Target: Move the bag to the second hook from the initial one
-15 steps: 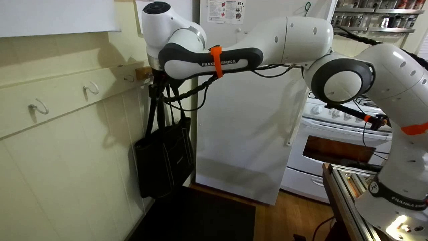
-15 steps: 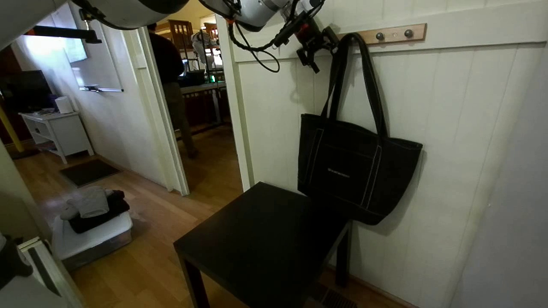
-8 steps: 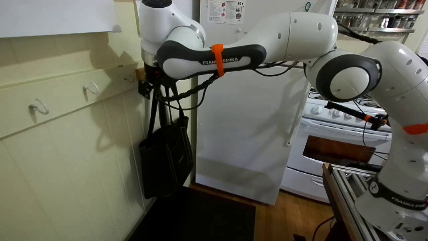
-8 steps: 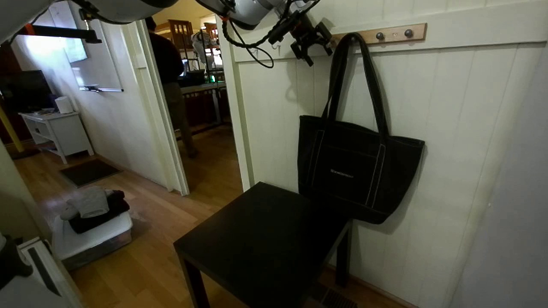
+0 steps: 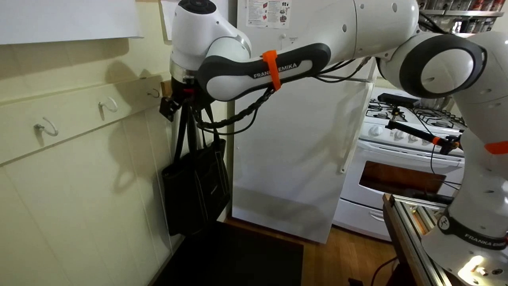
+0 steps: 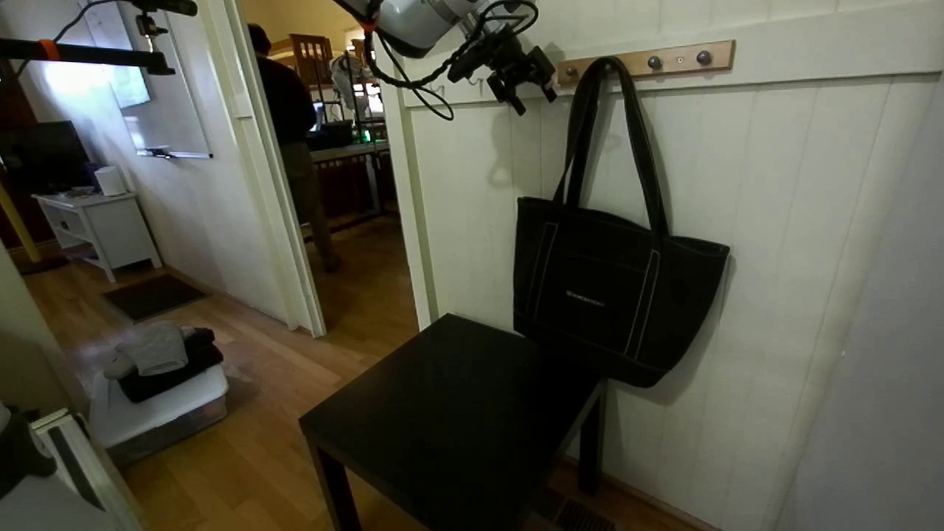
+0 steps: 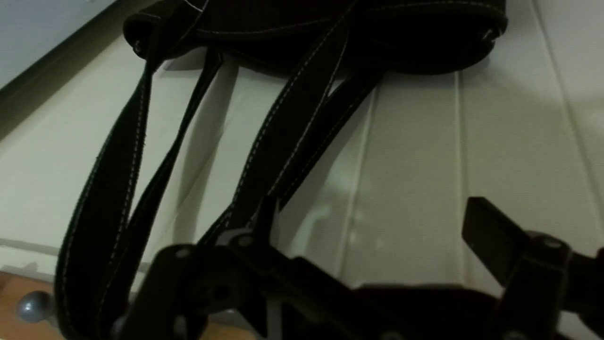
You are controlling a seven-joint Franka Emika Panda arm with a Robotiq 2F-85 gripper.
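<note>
At left in an exterior view, your end effector (image 6: pixel 536 103) is released, jaws parted, near the handles (image 6: pixel 644 140). Right of it, you have the bag (image 6: pixel 616 287) hanging by them from the wooden rack (image 6: pixel 678 65); two dark knobs (image 6: pixel 704 57) show farther right.

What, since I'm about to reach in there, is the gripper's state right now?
Gripper: open, holding nothing; the bag hangs from the wooden rail.
</note>
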